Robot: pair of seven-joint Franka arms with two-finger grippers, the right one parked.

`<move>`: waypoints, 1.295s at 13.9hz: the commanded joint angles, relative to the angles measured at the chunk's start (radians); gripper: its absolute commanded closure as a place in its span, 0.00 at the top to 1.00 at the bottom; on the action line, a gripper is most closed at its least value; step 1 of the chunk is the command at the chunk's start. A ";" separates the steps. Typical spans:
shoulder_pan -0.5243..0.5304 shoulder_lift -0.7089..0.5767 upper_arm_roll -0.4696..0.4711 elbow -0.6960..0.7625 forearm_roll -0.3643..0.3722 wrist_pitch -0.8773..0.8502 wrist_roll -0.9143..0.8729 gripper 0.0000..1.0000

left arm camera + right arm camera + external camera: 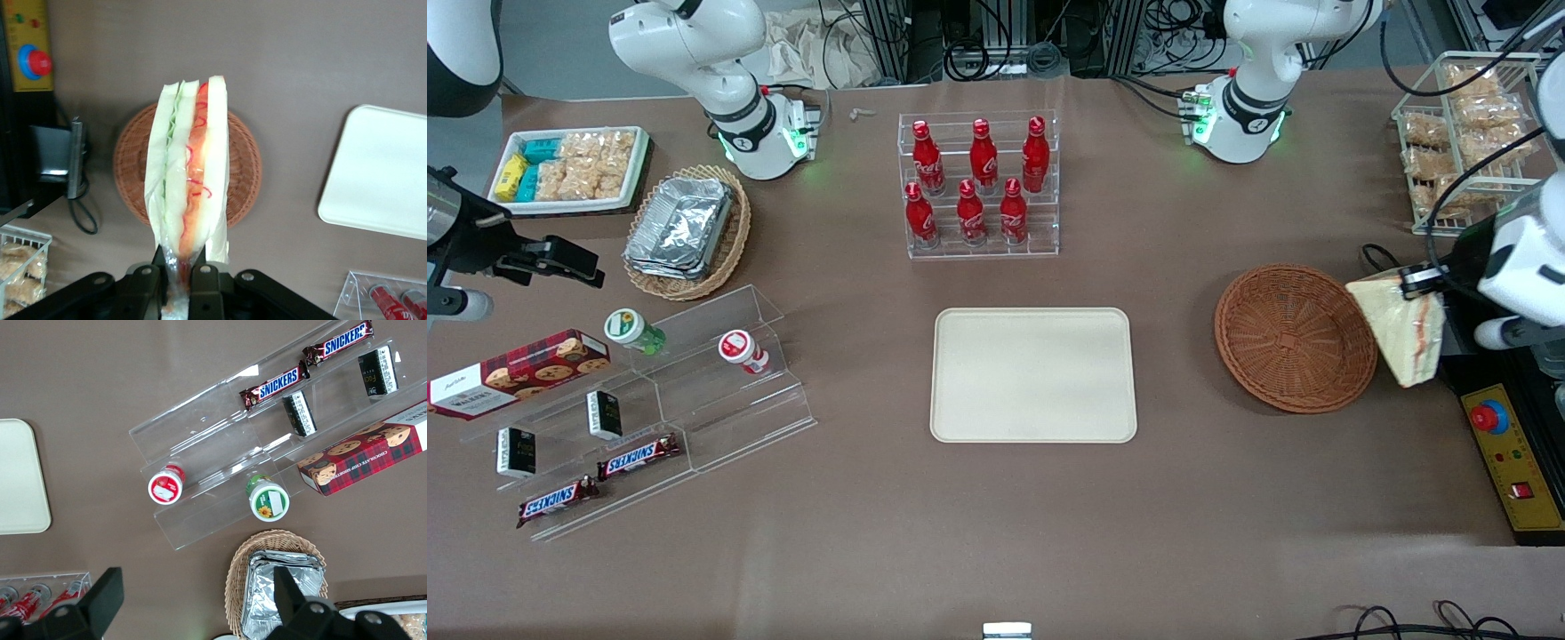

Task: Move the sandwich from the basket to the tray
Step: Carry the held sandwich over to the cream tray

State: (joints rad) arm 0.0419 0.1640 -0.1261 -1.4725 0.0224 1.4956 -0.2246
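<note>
My left gripper [1416,283] [175,277] is shut on the sandwich [1400,327] [189,175], a white bread wedge in clear wrap with red and green filling along its cut edge. It hangs in the air above the table, beside the rim of the reddish-brown wicker basket [1294,338] [243,167], which holds nothing. The cream-beige tray [1033,374] [380,173] lies flat at the middle of the table, a basket's width away toward the parked arm's end, with nothing on it.
A clear rack of red bottles [978,182] stands farther from the front camera than the tray. A yellow control box with a red button [1507,449] and a wire basket of snack packs [1463,133] sit at the working arm's end.
</note>
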 commanded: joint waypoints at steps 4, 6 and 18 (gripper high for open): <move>-0.141 0.112 -0.055 0.051 0.011 -0.014 -0.160 0.00; -0.189 0.166 -0.056 0.061 -0.004 0.027 -0.205 0.00; -0.447 0.468 -0.067 0.017 -0.019 0.357 -0.358 0.00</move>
State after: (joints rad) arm -0.4031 0.6084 -0.2018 -1.4641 -0.0022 1.8324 -0.5700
